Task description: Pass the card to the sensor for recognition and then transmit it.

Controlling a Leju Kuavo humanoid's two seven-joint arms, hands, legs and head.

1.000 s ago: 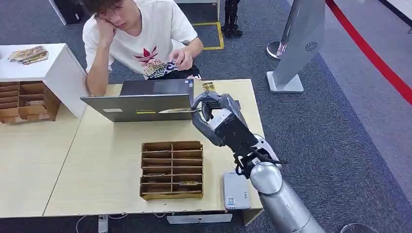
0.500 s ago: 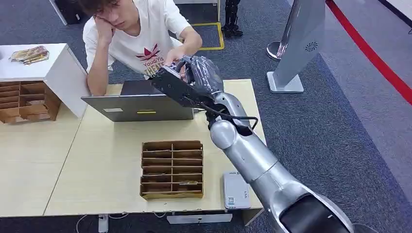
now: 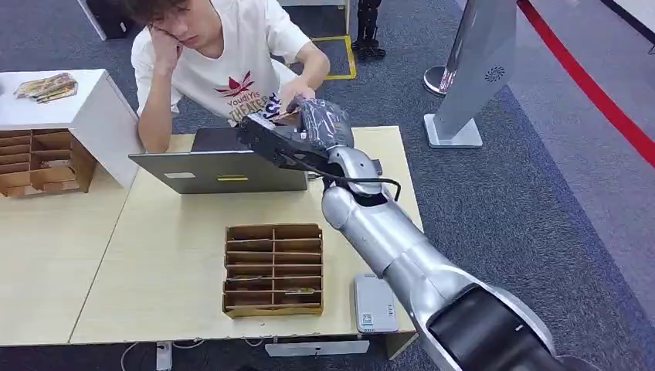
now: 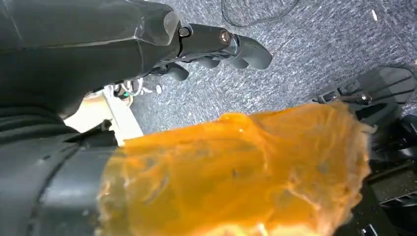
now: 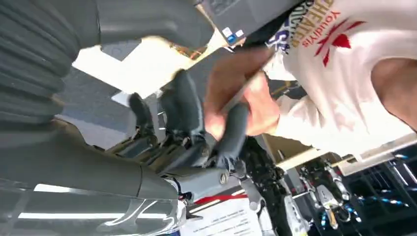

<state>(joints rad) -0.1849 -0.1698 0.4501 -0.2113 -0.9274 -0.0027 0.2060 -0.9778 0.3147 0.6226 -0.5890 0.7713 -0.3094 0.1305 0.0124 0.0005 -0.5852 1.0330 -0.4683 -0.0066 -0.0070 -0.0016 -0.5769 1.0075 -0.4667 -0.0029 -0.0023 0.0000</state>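
Observation:
My right hand [image 3: 303, 128] reaches over the laptop [image 3: 224, 166] toward the seated person [image 3: 224, 54]. It has released a thin tan card [image 3: 286, 114], seen edge-on as the card [image 5: 248, 83] in the right wrist view. The person's hand [image 5: 236, 93] has closed its fingers around that card, right against my dark fingers [image 5: 231, 130]. The white card sensor [image 3: 375, 303] lies flat at the table's front edge, far behind my hand. My left hand [image 4: 216, 46] hangs over grey carpet, fingers loosely spread and holding nothing.
A wooden compartment tray [image 3: 273, 270] with a few cards sits mid-table in front of the laptop. A white cabinet [image 3: 69, 108] and another wooden tray [image 3: 39, 162] stand at the left. A grey kiosk [image 3: 475, 69] stands on the carpet to the right.
My right arm swung from beside the laptop and stretched toward the person. The person's hand reached out from in front of the chest and took hold of the card.

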